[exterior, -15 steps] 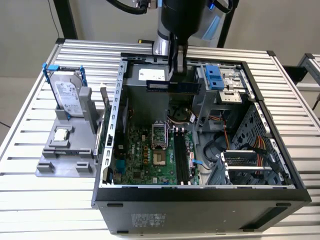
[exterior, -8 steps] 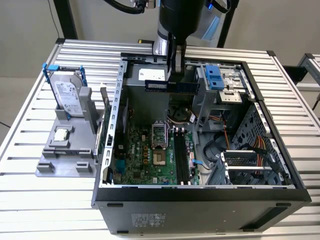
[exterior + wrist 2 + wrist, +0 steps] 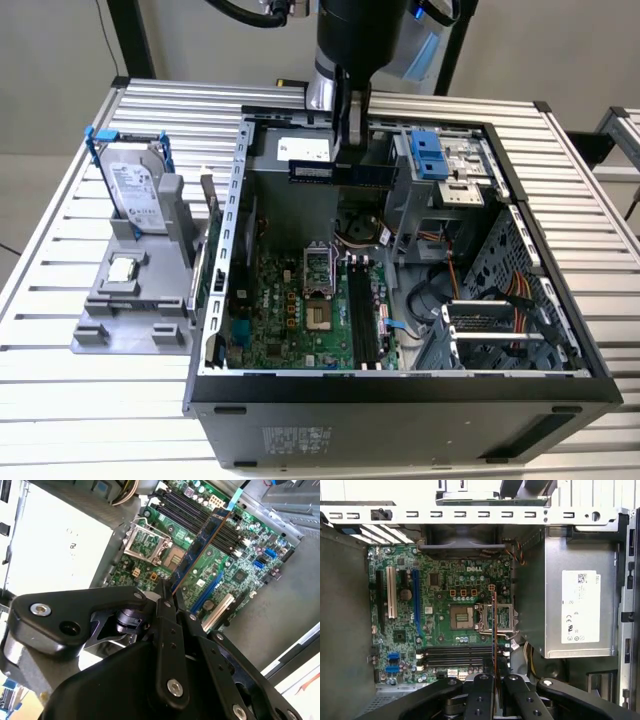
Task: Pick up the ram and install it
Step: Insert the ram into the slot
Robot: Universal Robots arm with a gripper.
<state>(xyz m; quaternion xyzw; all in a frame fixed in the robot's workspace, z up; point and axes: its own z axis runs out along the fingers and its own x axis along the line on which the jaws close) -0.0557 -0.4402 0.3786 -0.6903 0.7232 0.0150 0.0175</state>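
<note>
The black hand (image 3: 351, 158) is pinching the ram (image 3: 312, 172), a thin flat dark stick, holding it level at the exterior view's upper centre, over the green motherboard (image 3: 300, 310)

A ribbed metal table (image 3: 60, 400) carries an open computer case (image 3: 400, 425) lying on its side from the middle toward 3 o'clock in the exterior view, with a grey plastic stand (image 3: 130, 315) just beside it at 9 o'clock.

Claw (image 3: 351, 158) holds ram (image 3: 312, 172) above open computer case (image 3: 400, 387).
</note>
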